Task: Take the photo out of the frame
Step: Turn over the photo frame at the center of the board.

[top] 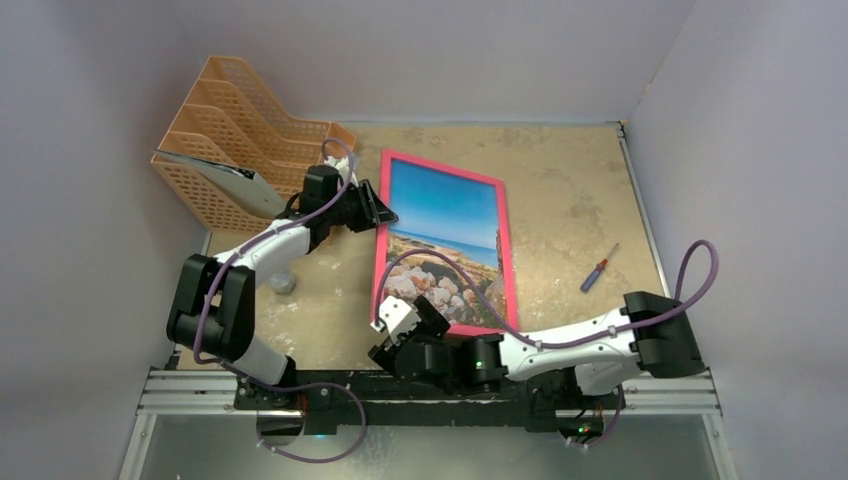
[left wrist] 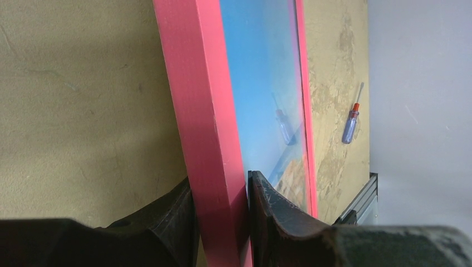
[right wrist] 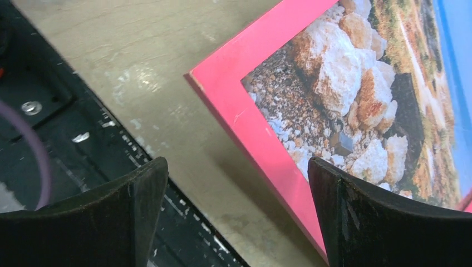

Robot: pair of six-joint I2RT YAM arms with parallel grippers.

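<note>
Pinching the left rail of the frame (left wrist: pixel 203 111) between narrowed fingers, the left hand (left wrist: pixel 221 222) grips the picture as it tilts face-up, that side raised off the tabletop (top: pixel 570 190), while the right hand (right wrist: pixel 236 217) hangs wide open and holding nothing, just off the near corner. The photo (top: pixel 445 215) (blue sea above, pale rocks below) sits inside, so the job looks barely begun: frame not turned over, print not out. Only the overhead view takes in both arms, the orange file rack (top: pixel 230 130) and the whole frame. The left wrist view alone shows the grip, plus a screwdriver (left wrist: pixel 350 122) mirrored in the glazing.
</note>
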